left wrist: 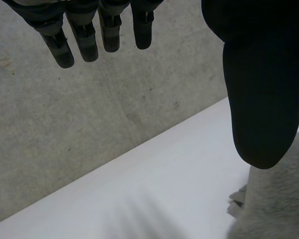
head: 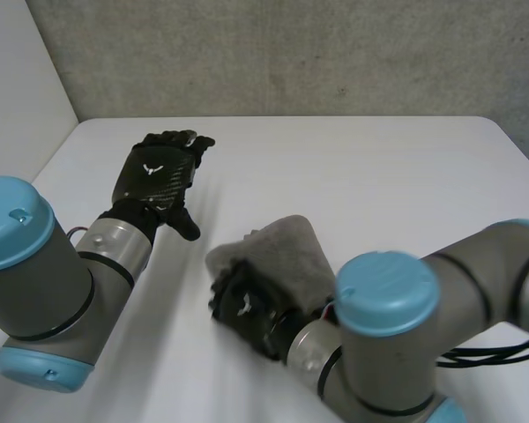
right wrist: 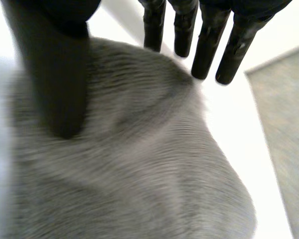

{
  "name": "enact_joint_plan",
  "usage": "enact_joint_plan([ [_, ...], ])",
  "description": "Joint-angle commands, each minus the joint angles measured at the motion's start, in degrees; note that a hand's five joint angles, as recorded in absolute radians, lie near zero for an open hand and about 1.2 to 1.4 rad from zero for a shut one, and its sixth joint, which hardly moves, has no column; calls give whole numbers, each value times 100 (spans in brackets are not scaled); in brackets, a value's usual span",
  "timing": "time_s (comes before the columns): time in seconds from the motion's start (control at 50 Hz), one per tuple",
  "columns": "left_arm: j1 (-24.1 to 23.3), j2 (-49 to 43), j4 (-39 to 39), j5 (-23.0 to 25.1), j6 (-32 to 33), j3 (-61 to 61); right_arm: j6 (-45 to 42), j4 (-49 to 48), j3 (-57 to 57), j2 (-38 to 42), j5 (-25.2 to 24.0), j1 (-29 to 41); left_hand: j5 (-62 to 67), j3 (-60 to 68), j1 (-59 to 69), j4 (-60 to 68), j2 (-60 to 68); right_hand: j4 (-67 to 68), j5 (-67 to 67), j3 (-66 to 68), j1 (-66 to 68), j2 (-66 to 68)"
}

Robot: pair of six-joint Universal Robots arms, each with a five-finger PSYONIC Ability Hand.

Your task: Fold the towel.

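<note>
Setting the right hand point(head: 245, 304) against the near edge of the towel point(head: 278, 256), with fingers point(right wrist: 207, 45) straight and slightly spread and the thumb lying along the grey pile. Pinching nothing there, judging by the right wrist view. Holding the left hand point(head: 161, 172) spread and relaxed too, gripping nothing, off to the towel's left and far side. Standing well apart from the towel in the head view, though with the thumb tip looking just beside a towel corner point(left wrist: 284, 209) in the left wrist view.

Lying on the white table point(head: 353, 167) at the right hand, as 1 compact grey bundle, thick and rounded rather than flat.

Judging the task to be well along: looking already doubled over into a small packet, with no loose cloth spreading around it. Probably left to do: pressing the bundle flat, squaring its edges, and drawing the right hand clear of the towel.
</note>
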Motion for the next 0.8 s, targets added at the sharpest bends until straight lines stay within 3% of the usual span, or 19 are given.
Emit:
enact_joint_plan([
  [0.02, -138, -23, 30, 19, 7, 162, 1801, -708, 722, -1355, 10, -717, -87, 61, 47, 58, 56, -621, -747, -730, -691, -606],
  [0.12, -384, -67, 21, -16, 6, 285, 2777, -806, 942, -1927, 1, -989, -87, 61, 48, 58, 56, -621, -747, -730, -691, -606],
  [0.24, -639, -339, -40, -60, -55, 285, 3631, -561, 890, -1964, 28, -1683, -53, 94, 81, 91, 90, -621, -747, -730, -691, -606],
  [0.52, -1114, -1569, -480, -499, -257, 478, 3685, 108, 363, -260, 36, -1729, -53, 94, 81, 92, 90, -621, -747, -730, -691, -606],
  [0.8, -1176, -1764, -603, -543, -257, 602, 3676, 117, 108, 40, 45, -1737, -53, 94, 81, 92, 90, -621, -747, -730, -691, -606],
])
